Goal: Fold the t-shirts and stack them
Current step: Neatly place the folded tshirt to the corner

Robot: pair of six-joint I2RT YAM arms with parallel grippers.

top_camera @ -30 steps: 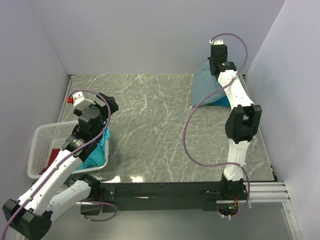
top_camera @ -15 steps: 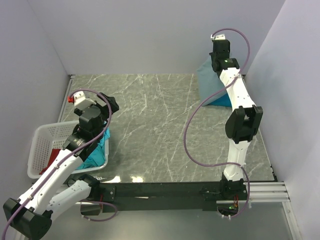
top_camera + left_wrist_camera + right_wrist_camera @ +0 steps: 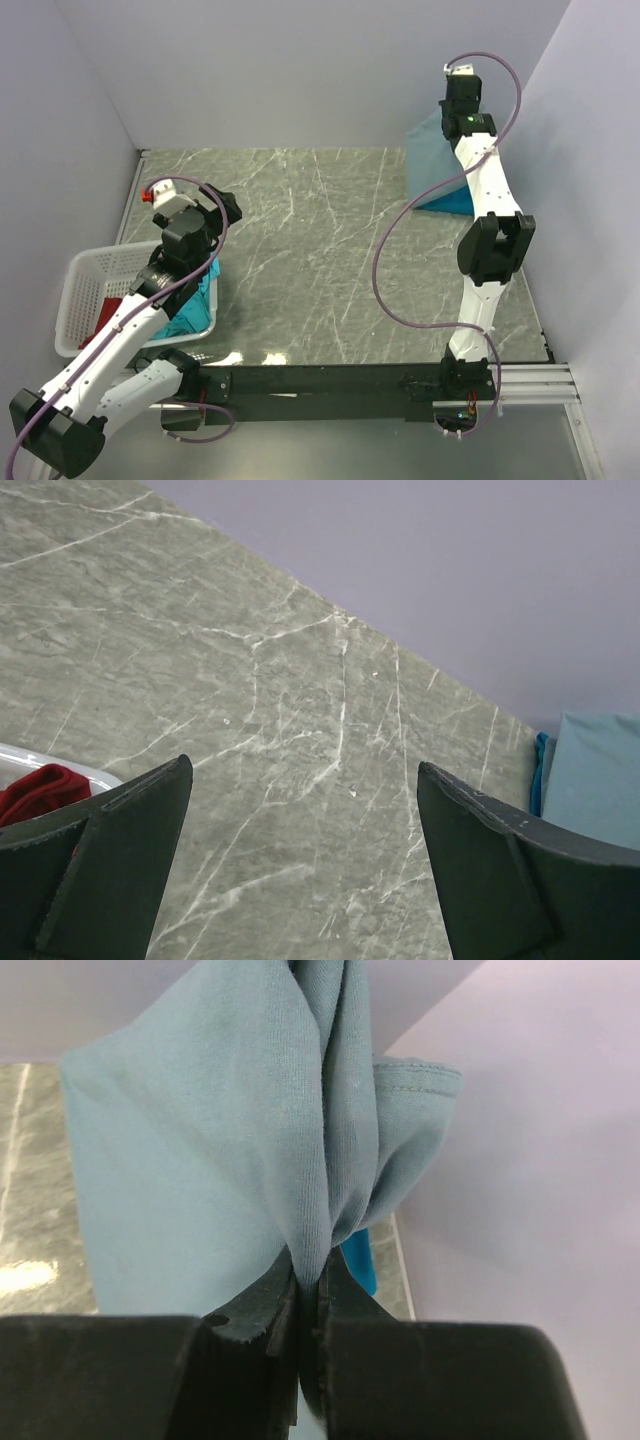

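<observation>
My right gripper (image 3: 452, 128) is raised at the far right corner and shut on a fold of the dusty grey-blue t-shirt (image 3: 430, 160), which hangs from it to the table. In the right wrist view the cloth (image 3: 200, 1150) bunches between the closed fingers (image 3: 262, 1305). A brighter teal-blue t-shirt (image 3: 452, 203) lies under it; a strip shows in the right wrist view (image 3: 360, 1260). My left gripper (image 3: 222, 212) is open and empty above the table beside the basket. A turquoise shirt (image 3: 190, 305) and a red shirt (image 3: 108, 312) lie in the basket; the red one shows in the left wrist view (image 3: 40, 788).
A white lattice laundry basket (image 3: 85, 275) stands at the left edge of the grey marble table (image 3: 300, 240). Lilac walls close in the back and both sides. A dark rail (image 3: 330, 380) runs along the near edge.
My right gripper has lifted and moved right toward the corner, drawing the grey-blue shirt up with it. My left arm has shifted only slightly.
</observation>
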